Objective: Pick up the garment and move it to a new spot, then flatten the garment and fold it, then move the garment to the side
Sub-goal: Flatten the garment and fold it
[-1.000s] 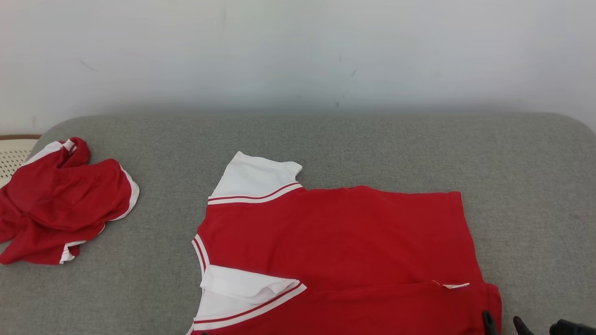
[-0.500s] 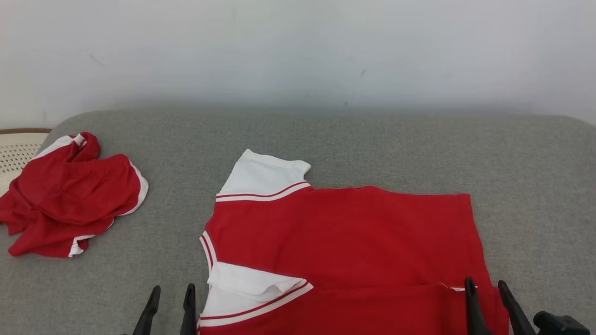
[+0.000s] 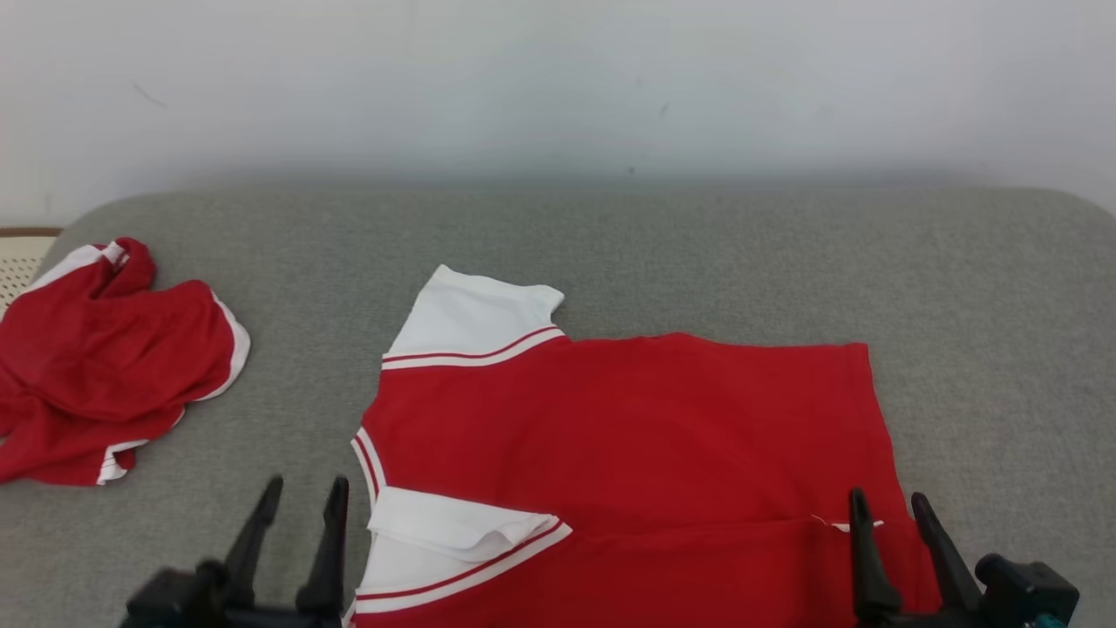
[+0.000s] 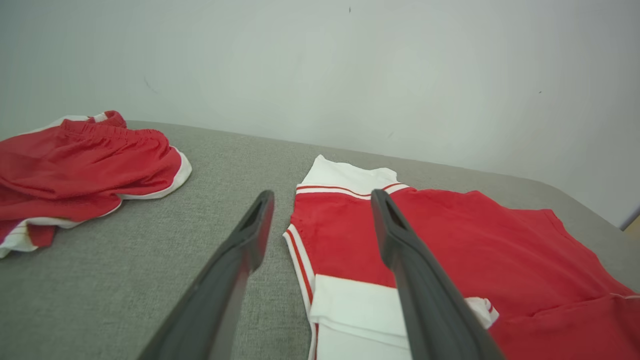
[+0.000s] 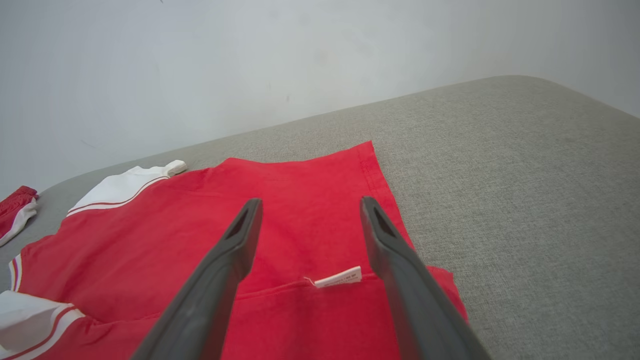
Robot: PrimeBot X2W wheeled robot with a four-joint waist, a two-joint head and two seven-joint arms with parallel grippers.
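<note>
Garment [image 3: 628,436] spread on grey surface [image 3: 697,262], white wall [image 3: 558,87] behind; left hand [image 3: 307,481], right hand [image 3: 888,495] wide-open, empty.

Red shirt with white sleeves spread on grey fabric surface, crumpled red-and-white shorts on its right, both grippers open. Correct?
No. The crumpled red-and-white shorts lie left of the red shirt with white sleeves, per the head view. Shirt spread on the grey fabric surface, left gripper and right gripper open: correct.
</note>
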